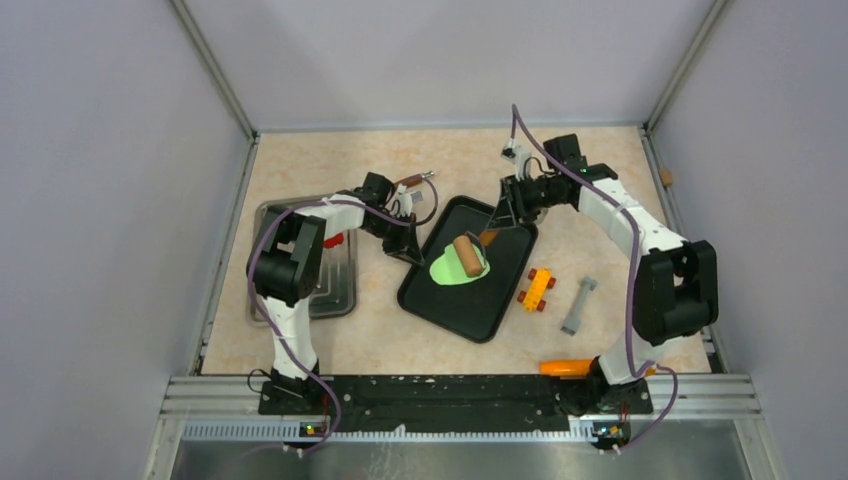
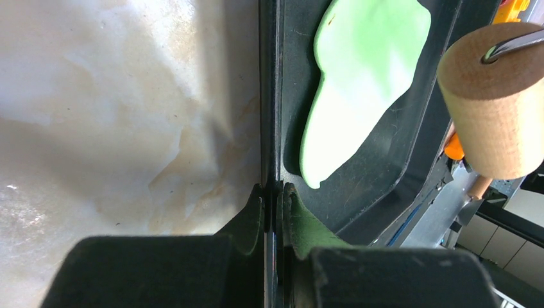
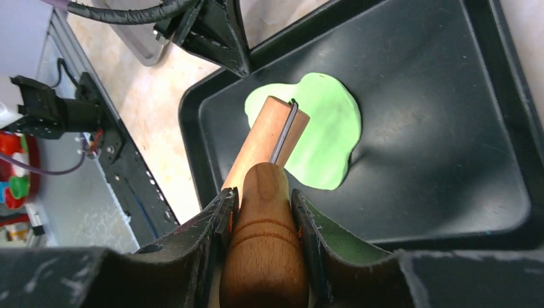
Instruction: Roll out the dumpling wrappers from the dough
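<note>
Two claws share the rolling step: left claw pinches the rim of the black plastic tray, and right claw clamps the handle of the wooden roller. Flattened lime-green dough lies in the tray under the roller. The next move likely calls for even, outward strokes.

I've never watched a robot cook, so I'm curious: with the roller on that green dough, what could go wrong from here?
The left gripper pinches only the thin rim of the black tray; if it slips, the tray may slide under the roller. The dough is spread lopsided, one lobe near the tray wall, so more strokes might push it up there. It could also stick to the roller.
</note>
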`<state>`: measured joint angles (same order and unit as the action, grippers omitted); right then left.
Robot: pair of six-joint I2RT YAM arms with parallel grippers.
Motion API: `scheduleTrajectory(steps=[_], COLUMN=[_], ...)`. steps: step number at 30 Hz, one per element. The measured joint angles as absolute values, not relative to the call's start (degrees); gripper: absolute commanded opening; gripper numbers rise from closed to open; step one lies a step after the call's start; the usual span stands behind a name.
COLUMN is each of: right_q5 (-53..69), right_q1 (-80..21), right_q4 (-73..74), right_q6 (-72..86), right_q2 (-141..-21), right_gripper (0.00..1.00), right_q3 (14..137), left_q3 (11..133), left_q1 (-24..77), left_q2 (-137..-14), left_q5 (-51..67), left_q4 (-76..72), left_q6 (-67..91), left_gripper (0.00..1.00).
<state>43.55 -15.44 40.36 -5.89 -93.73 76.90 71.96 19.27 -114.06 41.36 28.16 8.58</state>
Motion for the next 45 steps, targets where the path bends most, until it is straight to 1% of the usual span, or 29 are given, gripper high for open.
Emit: scheduleTrajectory(steps=[5,10,19,30,45], right_q5=[45.6,39.9,35.9,36.4,37.2], right_q1=[-15.6,-15.6,-15.4,-11.7,-5.8], right_q4=[32.5,29.1,30.1,30.7,33.1], right_q6=[0.4,2.7,0.1,-1.7,-3.4], right_q2=[-94.1,-96.4,-95.4,-93.5,-92.6], right_gripper=[0.00,0.00,0.00,0.00,0.00], right_q3=[72.6,69.9,67.7,64.8,63.8], left_q3=[72.0,72.0,72.0,72.0,72.0], left_q1=[19.3,19.3,19.3,19.3,19.6], left_q2=[-114.1,-114.1,-114.1,-114.1,-114.1], left_q5=[41.3,41.3,41.4,41.4,41.6], left_q4=[28.3,28.3,28.3,28.3,27.4], left_q6=[8.1,8.0,7.9,8.0,8.7], left_gripper=[0.00,0.00,0.00,0.00,0.00])
